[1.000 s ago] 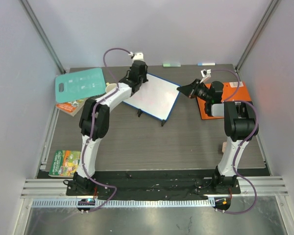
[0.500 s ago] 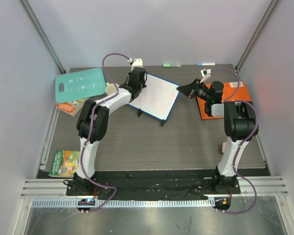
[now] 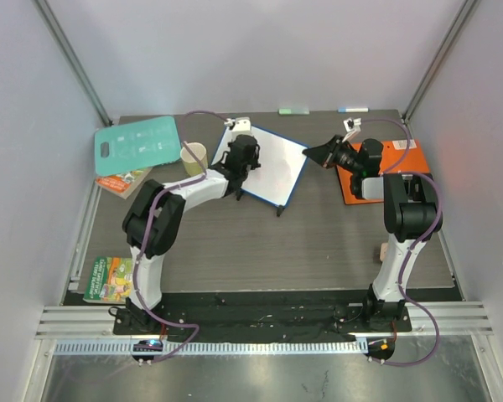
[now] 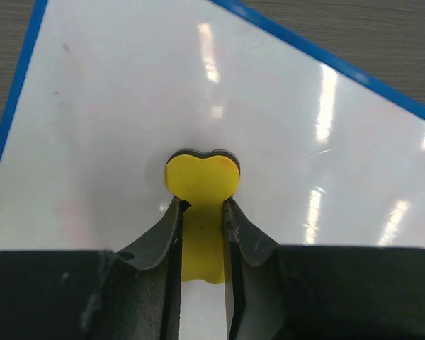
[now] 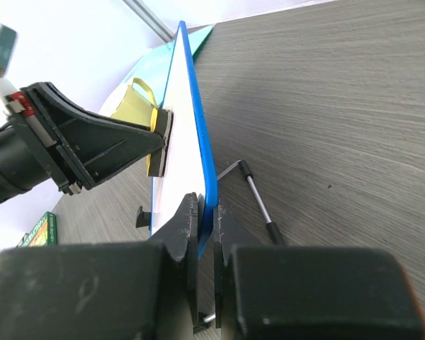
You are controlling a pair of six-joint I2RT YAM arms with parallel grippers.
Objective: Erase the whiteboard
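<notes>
The whiteboard (image 3: 278,170), white with a thin blue frame, stands tilted on its black feet at the middle back of the table. My left gripper (image 3: 240,157) is shut on a yellow eraser (image 4: 201,177) and presses its dark felt face against the board's left part (image 4: 113,99). Faint pink smudges remain on the white surface near it. My right gripper (image 3: 311,153) is shut on the board's blue right edge (image 5: 200,134), one finger on each side. In the right wrist view the eraser (image 5: 158,142) shows edge-on against the board.
A teal cutting board (image 3: 138,144) lies at the back left, with a pale cup (image 3: 194,157) beside it. An orange folder (image 3: 402,157) lies under the right arm. Books sit at the left (image 3: 111,279). A small block (image 3: 379,249) is near the right arm's base.
My left gripper has slid the eraser from the board's far left corner toward the near side, uncovering the cup. The right gripper and the board have held still.
</notes>
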